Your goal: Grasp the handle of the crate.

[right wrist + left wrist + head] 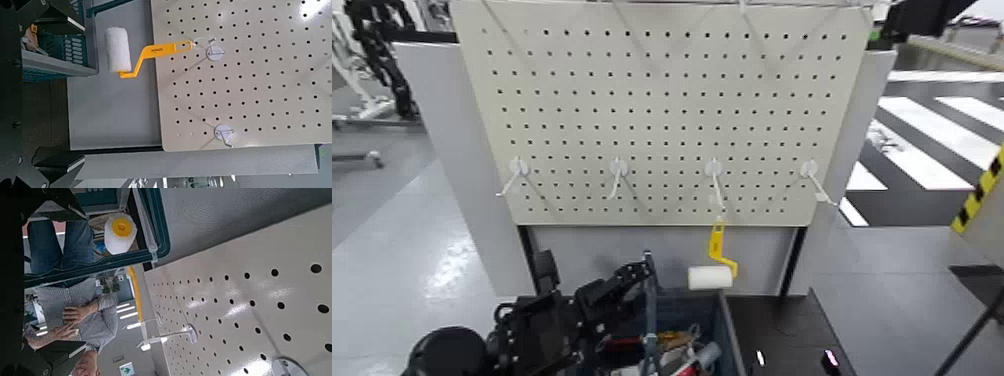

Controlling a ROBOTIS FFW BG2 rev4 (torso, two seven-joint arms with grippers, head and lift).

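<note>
Pegboard behind; roller hangs beside handle, crate.

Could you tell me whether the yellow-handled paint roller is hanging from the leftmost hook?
No, the yellow-handled white paint roller hangs from the third white hook on the cream pegboard.

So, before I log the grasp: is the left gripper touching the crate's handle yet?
Cannot tell. In the head view the left gripper sits right beside the handle, but no contact or gap shows plainly.
</note>
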